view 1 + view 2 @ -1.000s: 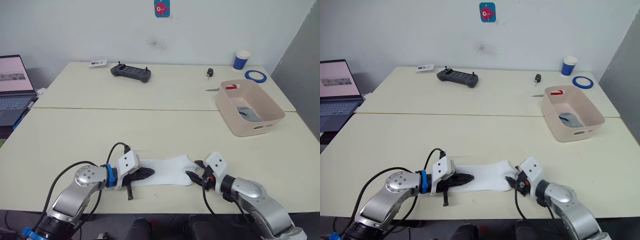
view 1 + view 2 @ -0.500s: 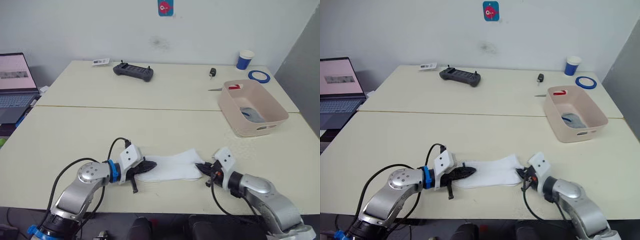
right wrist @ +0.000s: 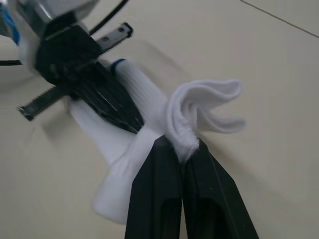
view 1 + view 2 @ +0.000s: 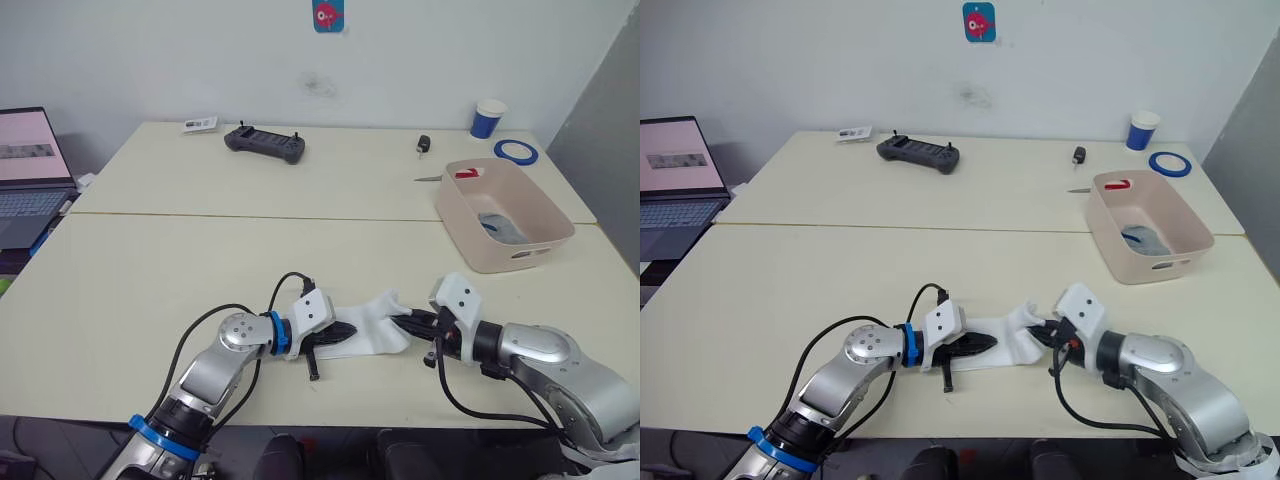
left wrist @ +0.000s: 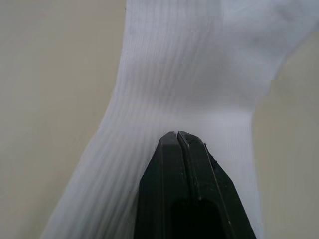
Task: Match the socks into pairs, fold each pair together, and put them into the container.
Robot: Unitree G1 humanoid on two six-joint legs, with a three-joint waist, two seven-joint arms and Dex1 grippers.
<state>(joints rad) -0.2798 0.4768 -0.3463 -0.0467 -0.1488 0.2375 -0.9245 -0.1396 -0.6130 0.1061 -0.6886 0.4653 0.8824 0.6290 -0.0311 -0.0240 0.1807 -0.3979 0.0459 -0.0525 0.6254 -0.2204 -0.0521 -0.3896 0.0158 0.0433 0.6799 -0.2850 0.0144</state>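
A pair of white socks (image 4: 368, 322) lies near the table's front edge, between my two grippers. My right gripper (image 3: 183, 144) is shut on the socks' right end, which is raised and curls back over the rest. My left gripper (image 5: 177, 133) is shut, and its fingers lie flat on top of the socks' middle, with no cloth seen between them. The pale pink container (image 4: 455, 214) stands at the far right of the table. A grey sock (image 4: 498, 227) lies inside it.
At the back of the table lie a black controller (image 4: 262, 143), a small card (image 4: 198, 125), a key fob (image 4: 424, 145), a blue paper cup (image 4: 486, 118) and a blue tape roll (image 4: 514, 152). A laptop (image 4: 25, 170) stands off the left side.
My left gripper has slid right along the socks to their middle. My right gripper has lifted the socks' right end, and the socks are bunched shorter.
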